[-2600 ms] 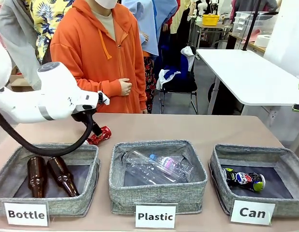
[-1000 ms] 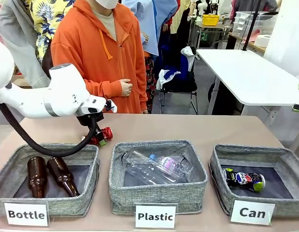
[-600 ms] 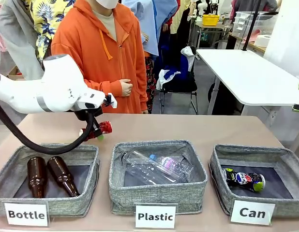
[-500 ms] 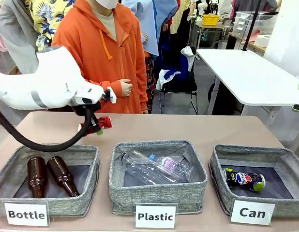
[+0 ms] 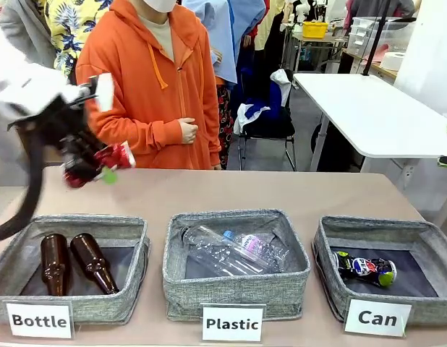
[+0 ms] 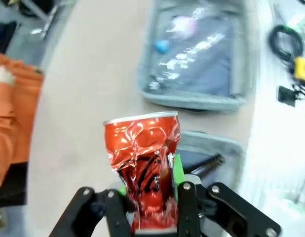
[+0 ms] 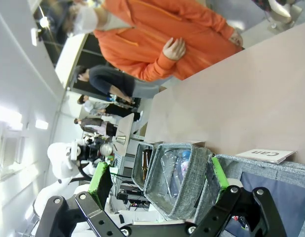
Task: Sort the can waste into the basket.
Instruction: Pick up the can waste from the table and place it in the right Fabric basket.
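Note:
My left gripper (image 5: pixel 93 166) is shut on the crushed red can (image 5: pixel 113 156) and holds it in the air above the table's far left, over the back of the "Bottle" bin. In the left wrist view the red can (image 6: pixel 142 165) stands upright between the green pads of the left gripper (image 6: pixel 150 183). The dark can (image 5: pixel 366 268) with the blue-red-white logo lies in the grey "Can" basket (image 5: pixel 382 225) at the front right. My right gripper (image 7: pixel 160 177) is open with nothing in it, hovering near the "Can" basket (image 7: pixel 290 170).
The "Plastic" bin (image 5: pixel 236 217) with clear bottles stands at the front middle, and the "Bottle" bin (image 5: pixel 100 220) with two brown bottles at the front left. A person in an orange hoodie (image 5: pixel 155 79) stands at the far edge, hands off the table.
The left gripper closed on the red can on the table behind the "Bottle" bin, then lifted it and swung it up and to the left. The dark can has not moved.

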You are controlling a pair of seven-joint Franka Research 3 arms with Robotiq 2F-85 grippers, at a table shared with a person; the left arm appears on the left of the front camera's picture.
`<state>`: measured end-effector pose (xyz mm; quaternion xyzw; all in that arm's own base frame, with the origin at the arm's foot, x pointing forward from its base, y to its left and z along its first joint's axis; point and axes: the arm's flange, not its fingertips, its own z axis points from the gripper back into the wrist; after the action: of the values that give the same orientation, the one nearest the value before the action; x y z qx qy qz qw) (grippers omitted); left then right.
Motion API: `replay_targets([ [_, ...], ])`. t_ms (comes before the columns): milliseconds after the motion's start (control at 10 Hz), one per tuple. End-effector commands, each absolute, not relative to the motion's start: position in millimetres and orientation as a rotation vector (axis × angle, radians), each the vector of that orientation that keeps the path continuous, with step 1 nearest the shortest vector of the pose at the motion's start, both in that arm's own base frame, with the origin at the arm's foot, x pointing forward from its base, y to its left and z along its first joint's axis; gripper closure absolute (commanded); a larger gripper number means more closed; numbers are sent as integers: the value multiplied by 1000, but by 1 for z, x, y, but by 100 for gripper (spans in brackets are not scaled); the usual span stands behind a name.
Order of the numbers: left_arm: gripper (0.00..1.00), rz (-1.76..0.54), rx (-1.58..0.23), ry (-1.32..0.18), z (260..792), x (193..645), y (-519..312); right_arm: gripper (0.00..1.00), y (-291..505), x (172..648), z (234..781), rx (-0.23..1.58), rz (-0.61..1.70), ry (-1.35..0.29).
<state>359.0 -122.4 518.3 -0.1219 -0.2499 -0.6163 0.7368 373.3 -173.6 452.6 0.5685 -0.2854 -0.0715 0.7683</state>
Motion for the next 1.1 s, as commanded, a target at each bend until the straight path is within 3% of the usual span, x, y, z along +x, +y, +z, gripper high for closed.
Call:
replay_targets([
  [0, 100, -1477, -305, -505, 489, 318, -102, 0, -176, 373, 456, 1231, -144, -609],
  [400, 100, -1473, -330, -505, 493, 315, -107, 0, -176, 373, 456, 1231, -144, -609],
  [500, 76, -1473, -331, -503, 492, 315, -107, 0, -173, 373, 453, 1234, -155, -619],
  [700, 76, -1554, -414, -544, 480, 340, -186, 0, -186, 348, 510, 1124, -36, -518],
  [1000, 76, -1750, -501, -600, 499, 353, -350, 0, -255, 293, 555, 1092, -86, -488],
])
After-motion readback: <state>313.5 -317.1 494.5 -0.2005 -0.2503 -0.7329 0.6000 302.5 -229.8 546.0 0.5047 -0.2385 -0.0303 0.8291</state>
